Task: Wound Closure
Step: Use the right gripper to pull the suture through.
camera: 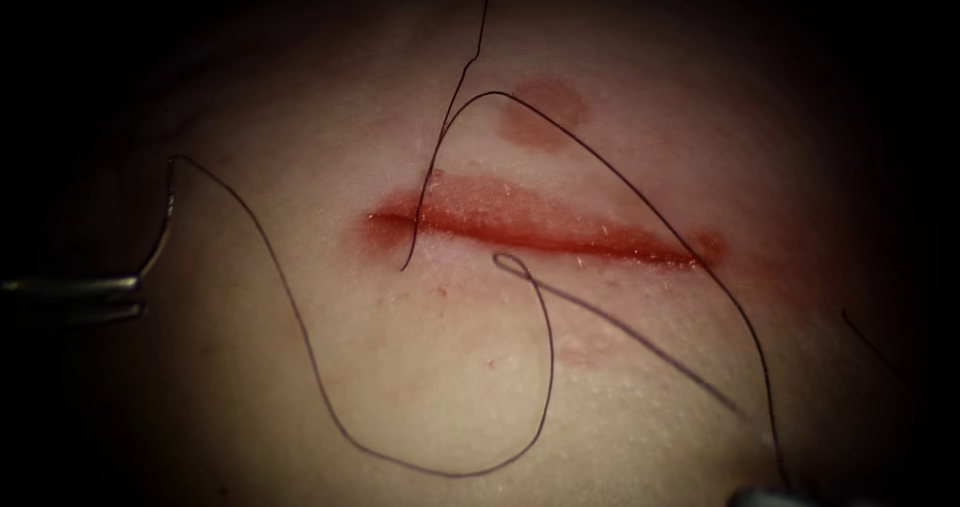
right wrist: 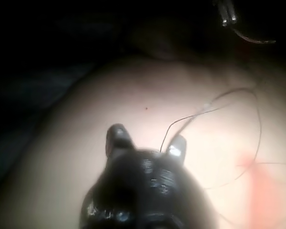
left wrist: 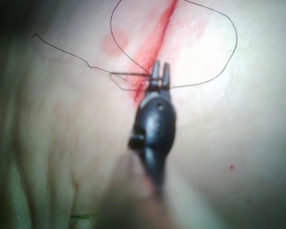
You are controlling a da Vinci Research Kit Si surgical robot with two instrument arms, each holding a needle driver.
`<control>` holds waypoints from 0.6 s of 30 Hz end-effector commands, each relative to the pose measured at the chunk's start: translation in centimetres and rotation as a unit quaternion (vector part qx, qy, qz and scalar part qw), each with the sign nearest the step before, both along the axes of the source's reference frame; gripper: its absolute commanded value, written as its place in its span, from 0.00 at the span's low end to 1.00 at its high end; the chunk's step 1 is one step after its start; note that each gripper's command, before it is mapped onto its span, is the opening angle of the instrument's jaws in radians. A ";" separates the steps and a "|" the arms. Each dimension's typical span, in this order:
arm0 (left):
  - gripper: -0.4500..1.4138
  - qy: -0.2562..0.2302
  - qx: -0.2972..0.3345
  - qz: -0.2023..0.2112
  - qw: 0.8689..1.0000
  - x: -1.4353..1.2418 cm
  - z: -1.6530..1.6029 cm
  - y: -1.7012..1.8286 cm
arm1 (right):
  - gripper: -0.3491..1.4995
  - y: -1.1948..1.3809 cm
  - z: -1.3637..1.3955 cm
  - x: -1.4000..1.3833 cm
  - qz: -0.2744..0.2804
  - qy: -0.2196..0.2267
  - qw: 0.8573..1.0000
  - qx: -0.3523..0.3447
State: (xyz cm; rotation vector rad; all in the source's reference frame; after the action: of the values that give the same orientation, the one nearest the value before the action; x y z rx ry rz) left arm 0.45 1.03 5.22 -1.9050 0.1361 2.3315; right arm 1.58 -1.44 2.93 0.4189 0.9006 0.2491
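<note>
The cut point(camera: 540, 229) runs across the tissue point(camera: 430, 367), red and wet. Far to the left of it, my left tool point(camera: 128, 297) is shut on the curved needle point(camera: 162, 229) near one end. The needle arcs upward, free of the tissue. From its upper end the dark thread point(camera: 300, 327) sweeps down in a wide loop and climbs to a small kink point(camera: 510, 262) just below the cut; other strands cross the cut. In the left wrist view the jaws point(left wrist: 160, 72) sit over the cut's end beside the needle point(left wrist: 126, 81). My right tool point(right wrist: 148, 140) is open and holds nothing; thread point(right wrist: 219, 102) lies beyond it.
A round red fluid stain point(camera: 542, 110) lies above the cut. The right tool's tip point(camera: 765, 495) peeks in at the lower edge of the endoscope view, where a thread strand point(camera: 760, 367) runs down. A short thread piece point(camera: 865, 339) lies at the right.
</note>
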 end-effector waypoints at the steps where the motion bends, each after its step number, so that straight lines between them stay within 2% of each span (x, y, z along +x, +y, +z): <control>1: 0.05 -0.001 0.001 0.001 1.000 -0.05 0.07 -0.01 | 0.99 -0.07 -0.11 -0.09 -0.002 0.024 0.999 0.027; 4: 0.05 -0.001 0.001 0.001 1.000 -0.05 0.07 -0.01 | 0.99 -0.14 -0.34 -0.36 -0.012 0.055 0.995 0.080; 8: 0.05 -0.001 0.001 0.001 1.000 -0.04 0.07 -0.01 | 0.94 -0.19 -0.49 -0.64 -0.036 0.078 0.990 0.110; 10: 0.05 -0.001 0.001 0.001 1.000 -0.03 0.07 -0.01 | 0.92 -0.19 -0.53 -0.76 -0.031 0.067 0.993 0.097; 11: 0.05 -0.001 0.001 0.001 1.000 -0.03 0.07 -0.01 | 0.94 -0.20 -0.55 -0.82 -0.029 0.051 0.996 0.063; 12: 0.05 -0.001 0.001 0.002 1.000 -0.03 0.07 -0.01 | 0.98 -0.20 -0.56 -0.88 -0.027 0.017 0.999 0.027; 13: 0.05 -0.001 0.001 0.002 1.000 -0.03 0.07 -0.01 | 0.99 -0.17 -0.57 -0.96 -0.034 -0.043 0.998 -0.008; 15: 0.05 -0.001 0.001 0.002 1.000 -0.03 0.07 -0.01 | 0.99 -0.08 -0.58 -1.06 -0.062 -0.137 0.986 -0.070; 16: 0.05 -0.001 0.001 0.002 1.000 -0.03 0.07 -0.01 | 0.99 0.03 -0.59 -1.11 -0.062 -0.190 0.973 -0.115; 17: 0.05 -0.001 0.001 0.002 1.000 -0.03 0.07 -0.01 | 0.99 0.21 -0.62 -1.15 -0.053 -0.258 0.948 -0.180; 18: 0.05 -0.001 0.001 0.002 1.000 -0.03 0.07 -0.01 | 0.99 0.30 -0.64 -1.17 -0.054 -0.286 0.934 -0.208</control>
State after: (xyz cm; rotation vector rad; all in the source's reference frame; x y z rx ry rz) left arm 0.48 1.04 5.22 -1.9073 0.1336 2.3318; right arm 0.31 -1.13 2.26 -0.0187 0.3069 0.0590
